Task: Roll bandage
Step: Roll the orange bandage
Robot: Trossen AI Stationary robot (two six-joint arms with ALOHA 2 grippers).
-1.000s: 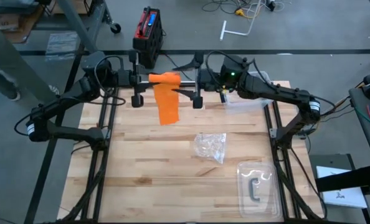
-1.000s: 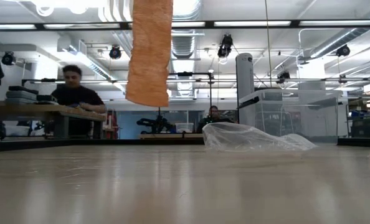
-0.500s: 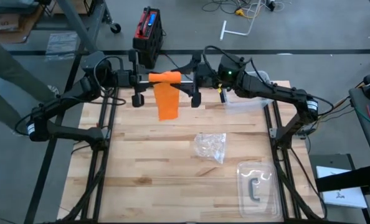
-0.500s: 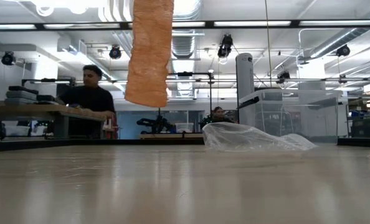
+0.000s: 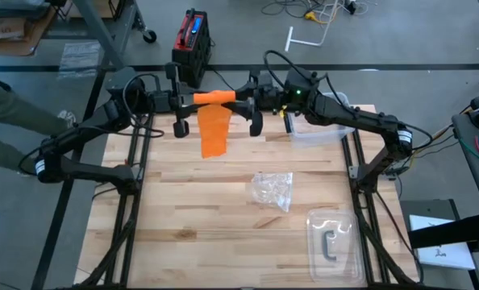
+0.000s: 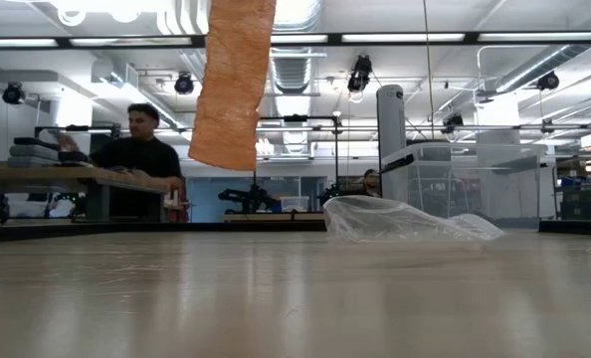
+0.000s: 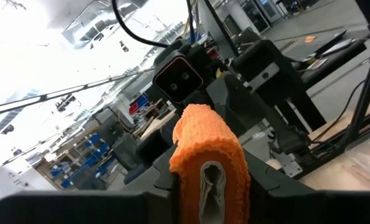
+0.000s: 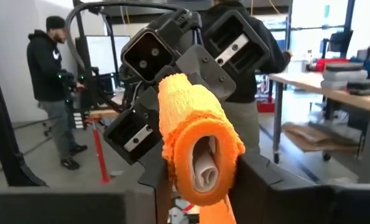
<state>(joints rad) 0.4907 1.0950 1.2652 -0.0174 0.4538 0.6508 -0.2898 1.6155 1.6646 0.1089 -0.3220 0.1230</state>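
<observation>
Right now the bandage [image 8: 197, 146] sits as a partly wound orange roll held up in the air between my two hands, with its loose tail [image 5: 215, 134] hanging straight down and ending clear above the surface [image 5: 199, 217]. My left fingers [image 7: 238, 193] pinch one end of the roll; my right fingers [image 8: 260, 180] bracket the other end and sit against its sides, closed about it as far as I can tell.

To wind the next turn well, I judge that one hand should hold firm while the other twists the roll about its long axis — no pulling apart along it, or the layers may telescope. The tail should hang free and flat below the roll so that it feeds on square; if it skews, the edges will likely stagger.

Beneath the roll and nearer the front edge lies a crumpled clear wrapper [image 5: 272, 190], well apart from the tail. Farther from the roll, toward the front right corner, rests a clear plastic tray [image 5: 334, 242] with a dark piece in it.

Beyond the surface is a workshop — a person [image 6: 139, 149] sits at a bench.
</observation>
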